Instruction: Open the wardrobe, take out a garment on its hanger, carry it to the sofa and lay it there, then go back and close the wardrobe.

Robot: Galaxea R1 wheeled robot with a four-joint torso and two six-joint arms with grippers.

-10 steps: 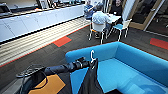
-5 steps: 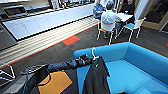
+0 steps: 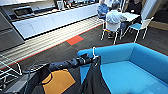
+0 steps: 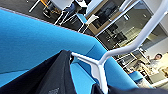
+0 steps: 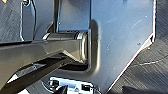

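One sofa (image 3: 140,72), bright turquoise and upholstered in smooth fabric, curves round a wide flat seat in the head view. One left gripper (image 3: 93,60) reaches out at the sofa's near end, above the edge of the seat, closed on the thin white hanger (image 3: 94,53), whose hook stands up just above it. One black top (image 3: 93,80) hangs from that hanger, soft and limp, dangling down in front of the sofa's end.

In the left wrist view the hanger (image 4: 117,50) shows as slim white bars meeting at a junction (plastic or painted metal, hard to say which), with the black fabric (image 4: 50,75) draped over its shoulders and the blue sofa back (image 4: 37,42) close behind.

The right wrist view gives dark robot parts and grey carpet; whether the right gripper is open or closed cannot be told.

Beyond the sofa, two white-framed chairs (image 3: 117,28), one with a blue seat, stand at one white table (image 3: 130,16), where people (image 3: 113,16) sit. A long white counter (image 3: 55,21) runs along the far wall. The floor is dark carpet with one red tile (image 3: 75,40) and one orange patch (image 3: 58,81) near the robot. A white wire rack (image 3: 8,67) stands at the left edge.
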